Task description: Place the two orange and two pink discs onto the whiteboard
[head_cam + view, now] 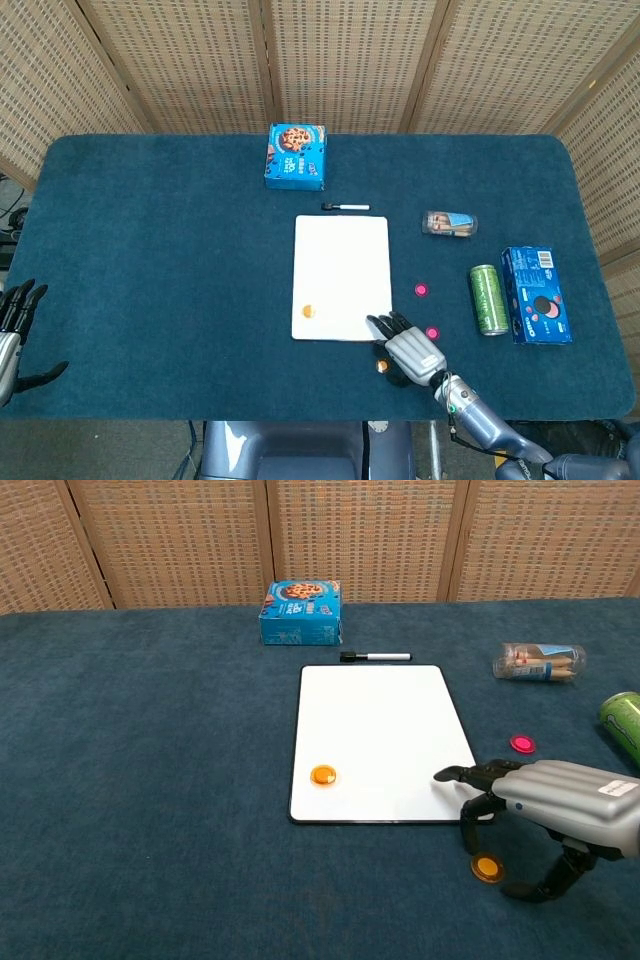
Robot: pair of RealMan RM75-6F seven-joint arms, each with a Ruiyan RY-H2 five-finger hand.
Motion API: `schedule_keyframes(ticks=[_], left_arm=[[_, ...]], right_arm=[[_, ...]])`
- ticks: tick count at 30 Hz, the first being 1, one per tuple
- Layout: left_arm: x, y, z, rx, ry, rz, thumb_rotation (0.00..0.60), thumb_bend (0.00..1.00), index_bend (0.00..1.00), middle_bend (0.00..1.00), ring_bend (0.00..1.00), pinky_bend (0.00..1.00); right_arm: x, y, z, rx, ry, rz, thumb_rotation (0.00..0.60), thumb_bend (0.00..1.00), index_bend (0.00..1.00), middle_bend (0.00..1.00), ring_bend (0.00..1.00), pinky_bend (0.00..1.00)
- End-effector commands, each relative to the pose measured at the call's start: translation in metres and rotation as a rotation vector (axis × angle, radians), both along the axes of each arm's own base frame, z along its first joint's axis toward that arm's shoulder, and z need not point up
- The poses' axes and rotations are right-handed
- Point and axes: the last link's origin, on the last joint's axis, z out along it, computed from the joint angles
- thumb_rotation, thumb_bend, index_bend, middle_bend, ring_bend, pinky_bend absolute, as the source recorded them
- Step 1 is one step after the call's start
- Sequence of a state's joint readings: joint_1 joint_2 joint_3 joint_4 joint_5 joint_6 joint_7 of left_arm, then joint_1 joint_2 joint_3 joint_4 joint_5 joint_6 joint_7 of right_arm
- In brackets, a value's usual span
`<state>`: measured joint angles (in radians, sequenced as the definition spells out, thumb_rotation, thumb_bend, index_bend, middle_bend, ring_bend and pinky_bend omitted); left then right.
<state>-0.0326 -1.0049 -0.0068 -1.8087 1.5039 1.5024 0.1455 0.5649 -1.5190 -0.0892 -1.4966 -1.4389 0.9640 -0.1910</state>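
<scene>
Orange disc (487,867) on cloth under right hand (560,803), fingers (470,776) spread; second pink disc (432,333) only overhead.

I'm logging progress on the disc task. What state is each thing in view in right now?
whiteboard: flat on table, bearing one disc.
orange disc: on the whiteboard.
second orange disc: on the cloth, off the board.
pink discs: both on the cloth.
right hand: open, above the second orange disc.
left hand: open, holding nothing.
marker: capped, lying.
green can: on its side.
</scene>
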Motion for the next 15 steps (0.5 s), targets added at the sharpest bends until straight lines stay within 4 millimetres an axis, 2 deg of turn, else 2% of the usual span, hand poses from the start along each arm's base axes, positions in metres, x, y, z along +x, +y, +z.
schedule_keyframes(ticks=[1,15], left_arm=[[0.0001,0.0000,-0.0001,0.000,0.000,0.000,0.600,0.00,0.00,0.00,0.00,0.00],[-0.0003,0.0001,0.0004,0.001,-0.002,0.003,0.600,0.00,0.00,0.00,0.00,0.00]], right_arm=[[0.0010,0.0000,-0.0016,0.003,-0.007,-0.001,0.600,0.31,0.45,0.00,0.00,0.00],[0.0036,-0.0039,-0.0015,-0.005,-0.038,-0.028,0.600,0.34,0.49,0.00,0.00,0.00]])
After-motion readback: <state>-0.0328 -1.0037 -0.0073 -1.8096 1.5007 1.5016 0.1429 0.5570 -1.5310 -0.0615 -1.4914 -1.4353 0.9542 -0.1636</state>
